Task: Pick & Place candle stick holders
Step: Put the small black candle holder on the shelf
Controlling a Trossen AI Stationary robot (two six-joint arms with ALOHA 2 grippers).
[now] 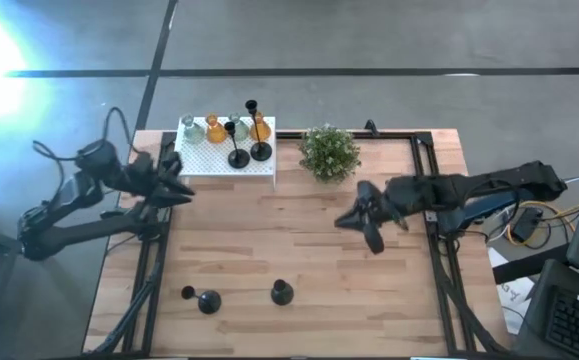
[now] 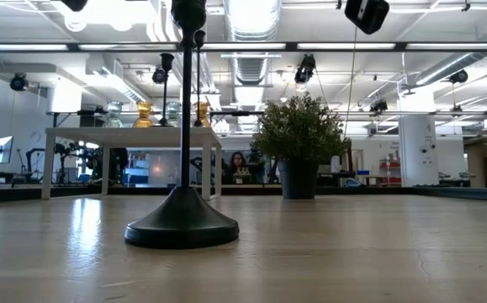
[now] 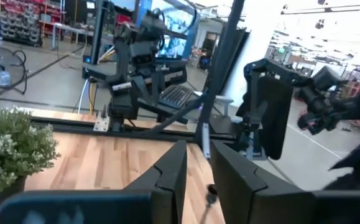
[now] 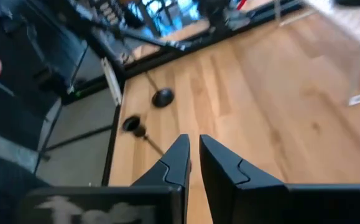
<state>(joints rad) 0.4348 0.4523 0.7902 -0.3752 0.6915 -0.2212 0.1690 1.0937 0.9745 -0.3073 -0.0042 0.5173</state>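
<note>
Holders on box: two black (image 1: 237, 143) stemmed ones, two amber (image 1: 215, 130) and two clear (image 1: 190, 127) glass ones stand together on the white box (image 1: 225, 165) at the table's far left side.
Holders on table: one black holder (image 1: 282, 292) stands upright near the front edge, about mid-table; another (image 1: 204, 300) stands upright to its left.
Low view: one upright front holder (image 2: 182, 220) fills the foreground, with the box and its holders behind it.
Left gripper (image 1: 181, 190): just beside the box's left end, above the table, jaws slightly open and empty; no holder between them.
Right gripper (image 1: 354, 222): over the table's right half, in front of the plant (image 1: 329, 152), jaws nearly closed, holding nothing; well apart from every holder.
Right wrist view: both front holders (image 4: 163, 96) lie beyond its fingertips (image 4: 178, 149), not touching.
Table (image 1: 309, 250): light wood with a black frame.
</note>
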